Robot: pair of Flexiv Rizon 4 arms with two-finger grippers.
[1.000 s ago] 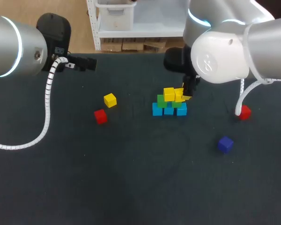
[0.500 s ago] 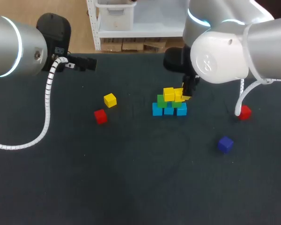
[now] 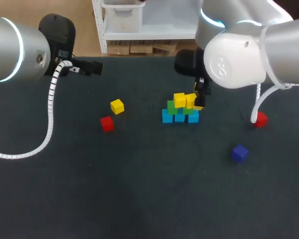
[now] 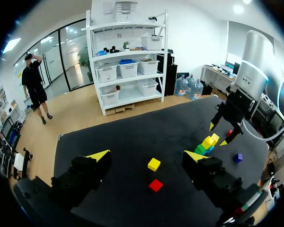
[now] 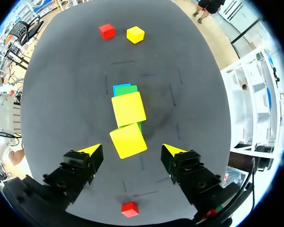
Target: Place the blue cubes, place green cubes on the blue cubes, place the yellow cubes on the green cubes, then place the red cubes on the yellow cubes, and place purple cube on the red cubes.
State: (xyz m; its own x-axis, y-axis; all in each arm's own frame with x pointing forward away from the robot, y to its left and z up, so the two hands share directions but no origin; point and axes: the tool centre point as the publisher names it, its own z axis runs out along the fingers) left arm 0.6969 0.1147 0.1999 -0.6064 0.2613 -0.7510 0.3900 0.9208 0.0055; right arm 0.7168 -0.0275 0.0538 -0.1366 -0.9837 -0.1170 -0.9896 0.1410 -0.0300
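The stack stands mid-table: blue cubes [image 3: 167, 117] at the bottom, green cubes [image 3: 172, 107] on them, and two yellow cubes [image 3: 179, 99] [image 3: 190, 101] on top. My right gripper [image 3: 199, 99] hovers just above the stack's right end. In its wrist view it [image 5: 131, 150] is open, with the nearer yellow cube [image 5: 128, 140] between the fingers and a gap on both sides. Loose on the table are a yellow cube [image 3: 117, 106], a red cube [image 3: 106, 123], another red cube [image 3: 260, 119] and a purple cube [image 3: 239, 153]. My left gripper [image 4: 147, 156] is open and empty, high at the back left.
The left arm's white coiled cable [image 3: 51, 109] hangs over the table's left side. The right arm's cable [image 3: 255, 107] drops beside the right red cube. A shelf stands beyond the table's far edge.
My right gripper has opened and let go of the second yellow cube, which now rests on the green layer beside the first. The left arm has not moved.
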